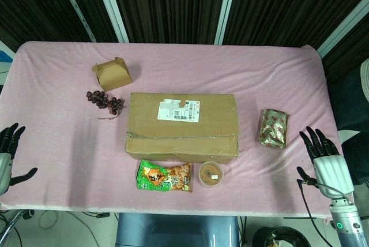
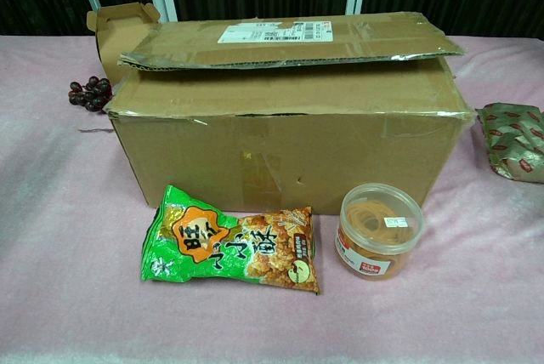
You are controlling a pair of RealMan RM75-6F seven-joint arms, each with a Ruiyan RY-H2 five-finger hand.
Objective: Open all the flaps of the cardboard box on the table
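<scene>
Left hand (image 1: 8, 153): spread, holding nothing, at table edge.
Right hand (image 1: 324, 160): spread, holding nothing.
Box (image 1: 182, 124): between both hands, flaps down.
Table (image 1: 57, 85): pink cloth.
Backdrop (image 1: 173, 4): dark slatted panels beyond.

A cardboard box (image 1: 182, 126) with its flaps closed and a white label (image 1: 179, 109) on top is seen mid-table on a pink cloth (image 1: 57, 137). A green snack bag (image 1: 164, 176) and a round tub (image 1: 211, 174) are placed just before it. A small carton (image 1: 112, 73) and grapes (image 1: 105, 101) lie to its left, a red-patterned packet (image 1: 273, 128) to its right. The left hand (image 1: 8, 154) and right hand (image 1: 325, 157) are held open at the table's edges.
</scene>
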